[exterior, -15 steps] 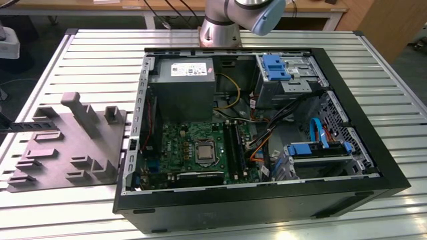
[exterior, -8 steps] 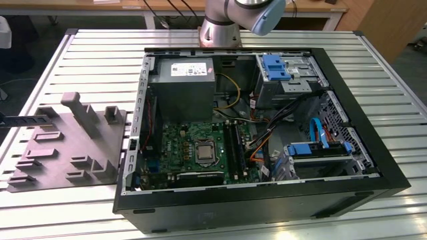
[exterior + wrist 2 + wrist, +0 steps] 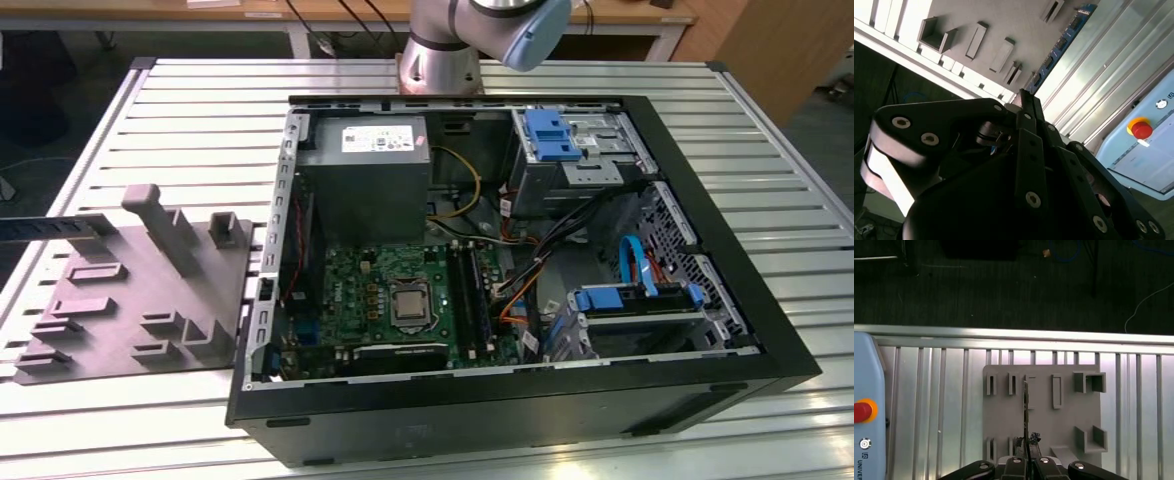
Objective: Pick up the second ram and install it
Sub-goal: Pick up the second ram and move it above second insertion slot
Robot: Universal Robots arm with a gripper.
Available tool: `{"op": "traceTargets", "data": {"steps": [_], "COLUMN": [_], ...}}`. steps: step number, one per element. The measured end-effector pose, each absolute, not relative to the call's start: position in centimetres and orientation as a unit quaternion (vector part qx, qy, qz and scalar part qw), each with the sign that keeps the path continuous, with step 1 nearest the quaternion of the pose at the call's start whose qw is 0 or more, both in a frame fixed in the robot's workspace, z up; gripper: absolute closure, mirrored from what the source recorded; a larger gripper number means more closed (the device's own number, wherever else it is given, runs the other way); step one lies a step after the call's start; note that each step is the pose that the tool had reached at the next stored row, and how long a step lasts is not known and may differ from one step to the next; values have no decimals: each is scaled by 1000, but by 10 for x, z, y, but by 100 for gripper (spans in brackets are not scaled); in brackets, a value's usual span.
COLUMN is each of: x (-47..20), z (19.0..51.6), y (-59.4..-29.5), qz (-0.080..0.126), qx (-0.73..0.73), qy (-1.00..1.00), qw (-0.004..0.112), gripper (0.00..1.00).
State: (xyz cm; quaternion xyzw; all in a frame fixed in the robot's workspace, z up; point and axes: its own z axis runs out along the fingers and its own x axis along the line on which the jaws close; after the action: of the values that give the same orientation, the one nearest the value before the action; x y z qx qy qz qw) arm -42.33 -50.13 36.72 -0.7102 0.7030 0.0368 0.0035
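Note:
The second ram (image 3: 1060,46) is a thin blue strip with a row of dark chips. It sticks out from my gripper (image 3: 1024,97), whose fingers are shut on its near end. In the first wrist view the ram (image 3: 1025,410) shows edge-on, running from the gripper (image 3: 1026,456) out over the grey fixture plate (image 3: 1044,425). In the exterior view the ram (image 3: 60,228) reaches in from the exterior view's left, above the fixture plate (image 3: 134,300). The green motherboard (image 3: 360,285), with its black memory slots (image 3: 463,290), lies in the open computer case (image 3: 534,400).
The grey power-supply box (image 3: 367,170), blue drive brackets (image 3: 550,135) and cables crowd the case. A light blue box with a red stop button (image 3: 861,411) lies on the slatted metal table (image 3: 200,130) beside the fixture plate. The table's edge (image 3: 1014,332) and dark floor lie beyond.

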Motion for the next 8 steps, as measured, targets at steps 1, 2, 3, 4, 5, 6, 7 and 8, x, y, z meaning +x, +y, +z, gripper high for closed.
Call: {"op": "traceTargets", "data": {"steps": [1,2,3,4,5,6,7,8], "x": [-423,-423,-423,-423,-423,-423,-423,-423], "z": [369,371,374,376,378,381,383,386], "y": [-501,-501,-501,-501,-501,-501,-501,-501], "qz": [37,37,37,37,37,37,37,37], "qx": [-710,-710,-710,-710,-710,-710,-710,-710], "qy": [703,703,703,703,703,703,703,703], "qw": [3,3,4,4,4,4,3,4], "gripper": [87,87,87,87,87,87,87,87]}}
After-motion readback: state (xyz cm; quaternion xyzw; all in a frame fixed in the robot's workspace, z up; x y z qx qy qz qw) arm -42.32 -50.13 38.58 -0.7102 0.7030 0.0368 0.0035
